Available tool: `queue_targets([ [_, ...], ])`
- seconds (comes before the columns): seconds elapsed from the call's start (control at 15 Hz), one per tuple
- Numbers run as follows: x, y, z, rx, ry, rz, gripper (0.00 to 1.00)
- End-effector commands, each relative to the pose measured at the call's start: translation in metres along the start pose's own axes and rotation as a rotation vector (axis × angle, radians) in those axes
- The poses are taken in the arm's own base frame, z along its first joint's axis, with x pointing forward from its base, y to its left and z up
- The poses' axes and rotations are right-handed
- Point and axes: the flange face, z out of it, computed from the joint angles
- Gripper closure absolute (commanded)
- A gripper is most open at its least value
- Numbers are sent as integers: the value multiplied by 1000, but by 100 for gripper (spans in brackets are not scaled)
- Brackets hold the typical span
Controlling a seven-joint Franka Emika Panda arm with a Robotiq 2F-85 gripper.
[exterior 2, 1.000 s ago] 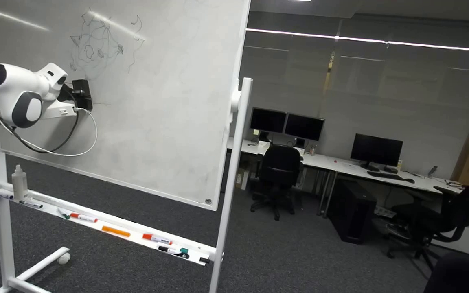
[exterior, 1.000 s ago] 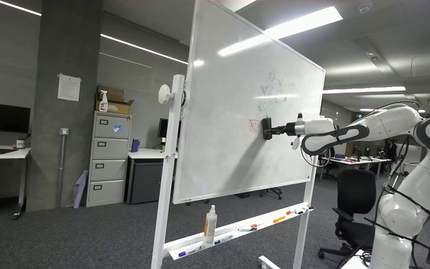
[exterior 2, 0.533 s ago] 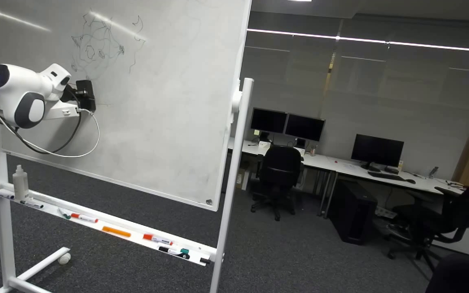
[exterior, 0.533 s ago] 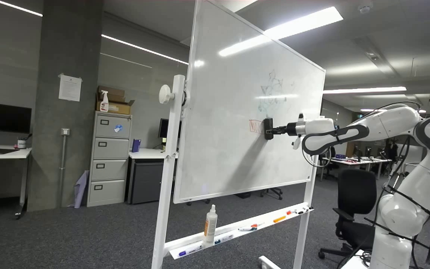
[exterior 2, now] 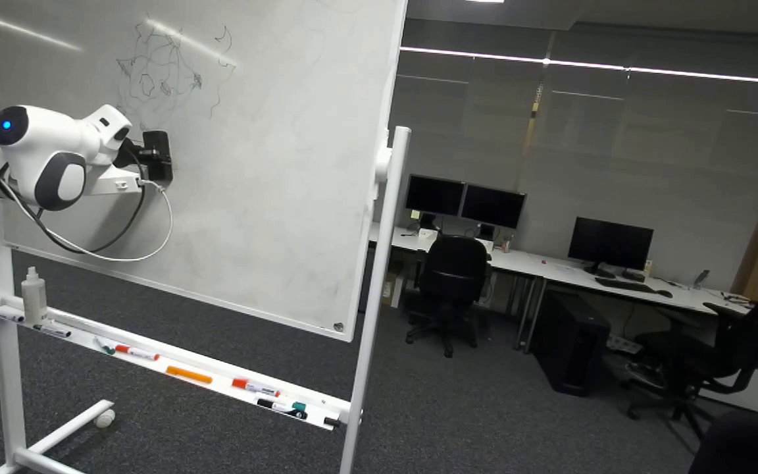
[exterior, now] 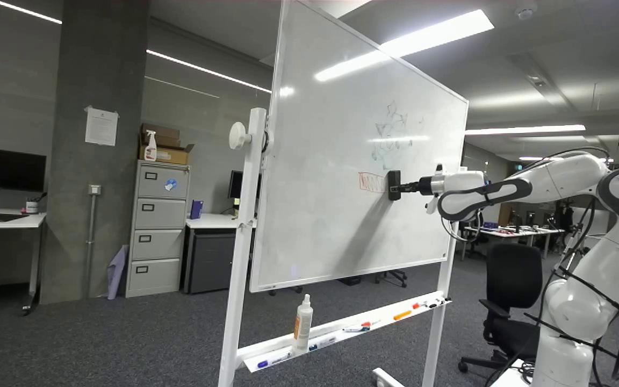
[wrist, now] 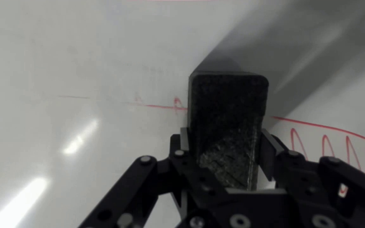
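- The whiteboard, mounted on a white stand, is shown in both exterior views; only a close patch of it is taken in by the wrist view.
- The robot arm is stretched toward the whiteboard's face; a blue light on it is shown only in an exterior view.
- The tray is fixed below the whiteboard, and an orange marker is laid in it.
- A dark line drawing is seen on the whiteboard.
- The gripper is held out toward the whiteboard; its jaws are clamped on the black eraser, a grip on two long sides that is plainly shown only in the wrist view.
- The black eraser is placed at the whiteboard's face, below the drawing, and seems to be laid flat against it; its long axis is set upright, with its ends pointed at the whiteboard's top and bottom edges.
- A red scribbled rectangle is found on the whiteboard, just beside the eraser, in an exterior view; in the wrist view it is framed only in part, and a short red trace is revealed on the eraser's opposite side.
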Motion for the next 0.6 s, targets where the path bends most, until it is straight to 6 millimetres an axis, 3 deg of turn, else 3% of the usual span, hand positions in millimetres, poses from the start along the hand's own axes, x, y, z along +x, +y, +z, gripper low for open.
queue_targets([
  [0.0,-10,60,16,-112,-28,50,70],
  [0.53,-27,121,11,-216,-45,131,70],
])
